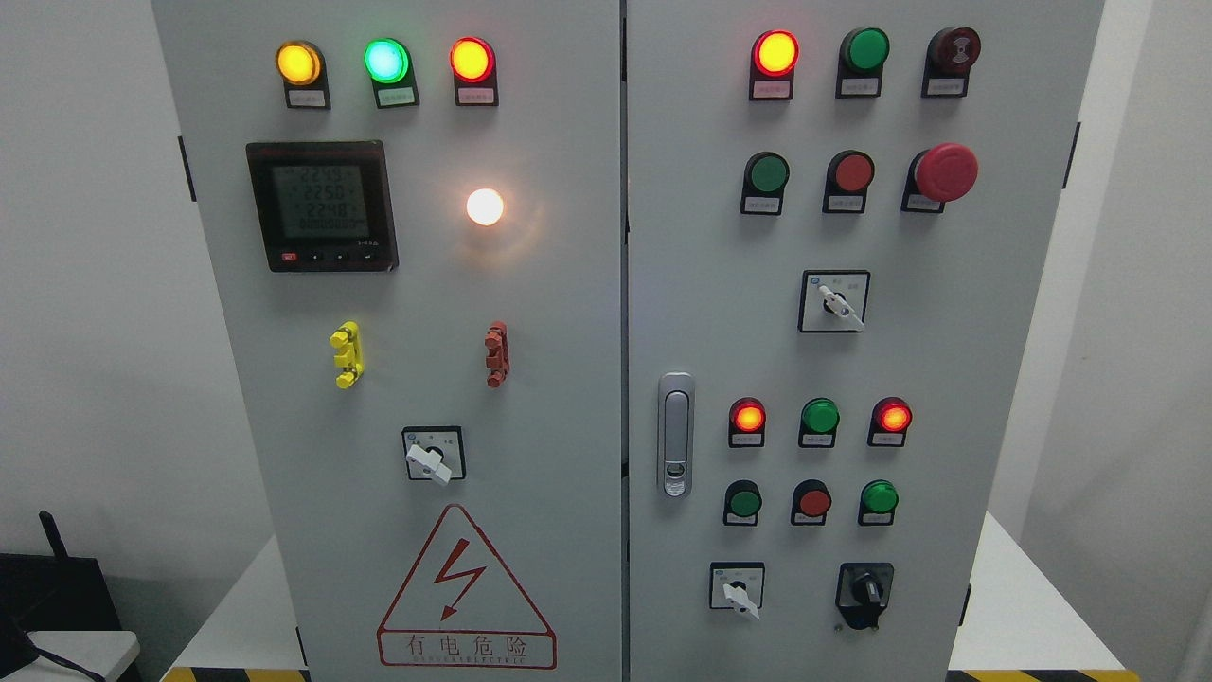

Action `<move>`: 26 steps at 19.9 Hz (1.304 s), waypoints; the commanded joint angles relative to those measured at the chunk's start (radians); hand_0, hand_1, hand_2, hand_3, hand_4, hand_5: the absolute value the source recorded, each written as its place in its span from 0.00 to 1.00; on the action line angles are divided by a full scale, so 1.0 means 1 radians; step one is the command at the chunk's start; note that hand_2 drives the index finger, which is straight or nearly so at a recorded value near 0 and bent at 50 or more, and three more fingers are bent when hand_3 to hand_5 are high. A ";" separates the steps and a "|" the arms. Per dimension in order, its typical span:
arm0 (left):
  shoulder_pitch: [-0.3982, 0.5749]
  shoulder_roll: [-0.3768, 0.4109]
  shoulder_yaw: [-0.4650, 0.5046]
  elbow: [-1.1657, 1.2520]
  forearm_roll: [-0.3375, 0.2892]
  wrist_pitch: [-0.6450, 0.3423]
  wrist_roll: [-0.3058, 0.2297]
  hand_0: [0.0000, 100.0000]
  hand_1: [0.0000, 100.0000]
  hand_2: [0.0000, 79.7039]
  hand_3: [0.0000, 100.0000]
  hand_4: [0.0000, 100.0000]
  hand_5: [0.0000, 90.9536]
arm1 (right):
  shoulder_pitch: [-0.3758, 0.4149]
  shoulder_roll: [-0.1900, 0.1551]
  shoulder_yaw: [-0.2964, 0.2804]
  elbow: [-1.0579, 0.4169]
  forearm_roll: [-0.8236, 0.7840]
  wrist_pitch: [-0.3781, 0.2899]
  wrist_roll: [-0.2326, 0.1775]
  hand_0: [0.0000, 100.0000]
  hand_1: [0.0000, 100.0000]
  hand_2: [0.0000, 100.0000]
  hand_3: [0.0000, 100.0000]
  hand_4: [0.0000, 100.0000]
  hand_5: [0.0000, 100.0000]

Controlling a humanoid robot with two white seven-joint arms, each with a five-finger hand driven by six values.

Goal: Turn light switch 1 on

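A grey electrical cabinet fills the head view, with a left door and a right door. Neither of my hands shows. A round white lamp glows on the left door. Below it a white-handled rotary switch points down-right. The right door carries a similar rotary switch in its middle, another at the bottom and a black knob switch beside that. The labels are too small to read, so I cannot tell which one is switch 1.
Lit yellow, green and red lamps run along the left door's top, above a digital meter. Push buttons and a red mushroom stop button sit on the right door. A metal door handle stands by the centre seam. The cabinet rests on a white platform.
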 commanded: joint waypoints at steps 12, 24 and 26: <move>0.011 0.062 -0.223 0.969 -0.065 0.454 0.006 0.36 0.14 0.00 0.00 0.05 0.00 | 0.000 0.000 0.000 0.000 -0.017 0.001 -0.001 0.12 0.39 0.00 0.00 0.00 0.00; -0.067 0.001 -0.541 1.035 -0.065 0.577 0.136 0.38 0.06 0.00 0.00 0.00 0.00 | 0.000 0.000 0.000 0.000 -0.017 0.001 -0.001 0.12 0.39 0.00 0.00 0.00 0.00; -0.074 -0.001 -0.540 1.036 -0.065 0.580 0.135 0.39 0.06 0.00 0.00 0.00 0.00 | 0.000 0.000 0.000 0.000 -0.018 0.001 -0.001 0.12 0.39 0.00 0.00 0.00 0.00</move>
